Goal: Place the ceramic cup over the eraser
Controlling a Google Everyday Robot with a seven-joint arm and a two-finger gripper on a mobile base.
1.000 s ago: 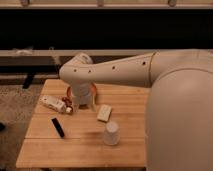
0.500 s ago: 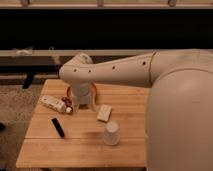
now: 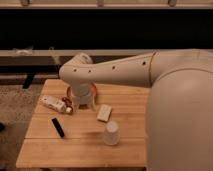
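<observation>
The ceramic cup (image 3: pixel 111 133) is white and tapered. It stands upside down on the wooden table (image 3: pixel 75 150), right of centre near the front. The eraser (image 3: pixel 58 127), a slim black bar, lies flat on the table to the cup's left, well apart from it. My gripper (image 3: pixel 83 104) hangs from the arm over the back of the table, above the orange bowl, behind both the cup and the eraser. It holds nothing that I can see.
An orange shallow bowl (image 3: pixel 70 93) sits under the gripper. A white bottle-like object with a label (image 3: pixel 54 104) lies at the back left. A pale beige block (image 3: pixel 104 112) lies just behind the cup. My large white arm (image 3: pixel 170 95) fills the right side.
</observation>
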